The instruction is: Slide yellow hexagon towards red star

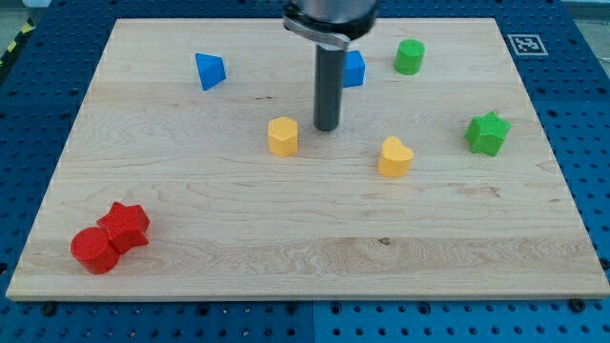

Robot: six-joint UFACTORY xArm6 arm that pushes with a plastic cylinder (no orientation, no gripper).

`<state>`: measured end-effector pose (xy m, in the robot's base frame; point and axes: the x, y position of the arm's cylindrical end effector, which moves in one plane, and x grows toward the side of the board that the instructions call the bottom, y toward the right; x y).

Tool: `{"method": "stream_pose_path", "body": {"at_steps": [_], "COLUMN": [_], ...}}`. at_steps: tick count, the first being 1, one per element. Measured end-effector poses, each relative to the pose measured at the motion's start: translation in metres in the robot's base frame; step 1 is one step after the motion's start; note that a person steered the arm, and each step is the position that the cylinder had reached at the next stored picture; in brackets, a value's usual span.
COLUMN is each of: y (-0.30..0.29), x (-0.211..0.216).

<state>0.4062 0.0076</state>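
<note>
My tip (327,128) sits just right of the yellow hexagon (283,136), a sliver apart, mid-board. No pincer here, only the bare rod. The red star (127,226) waits far off at near left, touching a red cylinder (94,250).

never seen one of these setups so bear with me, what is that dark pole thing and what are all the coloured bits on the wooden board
This is the single camera's picture, looking down at a wooden board on a blue pegged table. The dark pole is the end of a robot arm. It has no hand, holds nothing, and only pushes blocks with my tip.

My tip sits just to the view's right of the yellow hexagon, slightly above it. That block is to be slid toward the red star at the bottom left, which touches a red round block.

Also there: a yellow heart, a green star, a green round block and two blue blocks.
</note>
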Motion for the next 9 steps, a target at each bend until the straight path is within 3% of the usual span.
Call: {"method": "stream_pose_path", "body": {"at_steps": [1, 6, 9], "y": [-0.033, -0.003, -0.052], "x": [0.005, 0.05, 0.05]}}
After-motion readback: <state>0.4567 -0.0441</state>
